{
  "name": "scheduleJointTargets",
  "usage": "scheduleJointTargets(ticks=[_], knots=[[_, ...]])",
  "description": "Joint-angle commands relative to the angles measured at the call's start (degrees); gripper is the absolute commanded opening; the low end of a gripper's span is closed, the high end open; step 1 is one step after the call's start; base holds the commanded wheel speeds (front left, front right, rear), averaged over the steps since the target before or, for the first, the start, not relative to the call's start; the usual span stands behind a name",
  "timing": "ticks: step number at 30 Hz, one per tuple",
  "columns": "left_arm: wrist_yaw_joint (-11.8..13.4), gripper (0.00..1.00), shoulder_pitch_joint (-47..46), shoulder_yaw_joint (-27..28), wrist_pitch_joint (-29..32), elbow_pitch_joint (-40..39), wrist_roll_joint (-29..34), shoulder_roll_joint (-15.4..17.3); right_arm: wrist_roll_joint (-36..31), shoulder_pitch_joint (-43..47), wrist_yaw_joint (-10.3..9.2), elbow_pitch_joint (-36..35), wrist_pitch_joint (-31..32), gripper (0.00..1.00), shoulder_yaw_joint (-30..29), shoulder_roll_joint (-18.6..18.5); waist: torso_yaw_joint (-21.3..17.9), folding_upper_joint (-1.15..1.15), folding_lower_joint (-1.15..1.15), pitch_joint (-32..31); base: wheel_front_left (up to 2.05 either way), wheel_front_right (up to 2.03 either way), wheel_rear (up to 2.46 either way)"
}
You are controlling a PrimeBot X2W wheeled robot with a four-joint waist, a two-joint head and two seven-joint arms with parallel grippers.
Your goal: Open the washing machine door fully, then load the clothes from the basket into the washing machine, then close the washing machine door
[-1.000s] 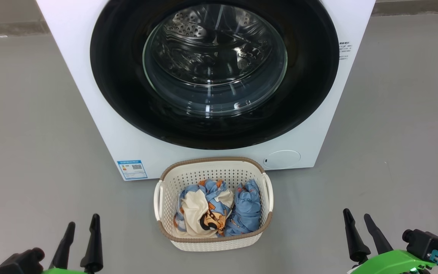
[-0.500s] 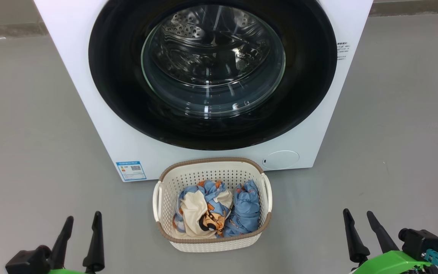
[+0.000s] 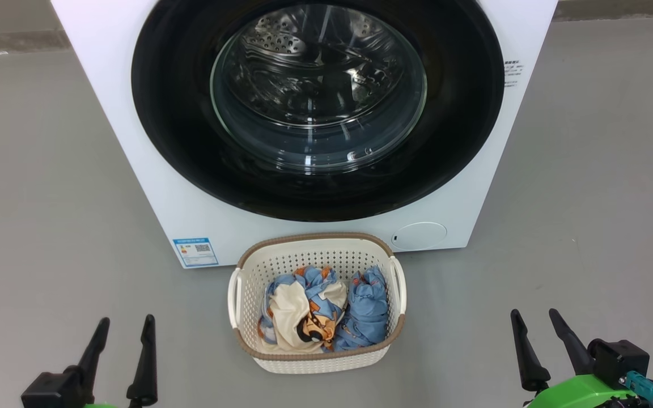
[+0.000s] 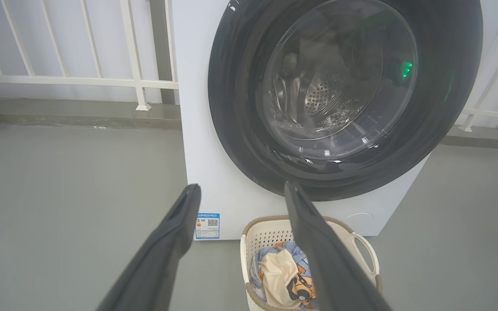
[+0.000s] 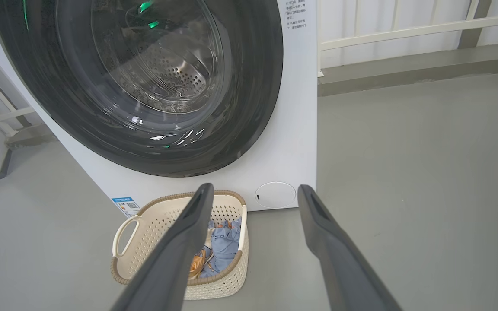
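Washing machine door (image 3: 318, 107) closed flush on the washing machine (image 3: 156, 187), far centre; basket (image 3: 315, 258) holding the clothes (image 3: 321, 311) stands on the floor (image 3: 49, 198) just near of it, between left gripper (image 3: 126, 319), near left, and right gripper (image 3: 533, 313), near right, each with fingers apart, holding nothing.

White front-loading washing machine (image 3: 168, 198), round glossy black door (image 3: 179, 113) shut; cream perforated basket (image 3: 315, 362) just before it holds crumpled blue-and-cream clothes (image 3: 304, 311).

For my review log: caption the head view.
Shut door, clothes in basket, left claw and right claw open, empty.
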Motion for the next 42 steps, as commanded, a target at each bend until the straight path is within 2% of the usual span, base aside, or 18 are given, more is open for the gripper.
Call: scheduleJointTargets(ticks=[1,12,23,42], knots=[[-0.14,1.0,-0.83,1.93,-0.78,-1.24,0.57,1.33,-0.91,-1.94,0.09,-1.49,-0.71,1.0,1.19,-0.45,-0.06,0.0,0.0,-0.05,0.0,0.0,0.0],[-0.14,1.0,-0.84,2.51,-0.78,0.62,-2.77,2.11,-0.56,-1.59,0.09,-2.4,-0.71,1.0,-0.54,-0.3,-0.39,0.0,0.0,0.15,0.0,0.0,0.0],[-0.14,1.0,-1.13,2.91,-0.78,0.52,-0.07,2.04,-0.5,-1.62,0.09,-2.69,-0.71,1.0,-0.58,-0.18,-0.49,0.0,0.0,0.38,0.18,0.18,-0.36],[-0.14,1.0,-1.78,2.87,-0.78,0.34,-0.56,1.97,-0.62,-2.06,0.09,-3.03,-0.71,1.0,-0.15,-0.06,-0.45,0.0,0.0,1.38,1.08,1.08,-2.16]])
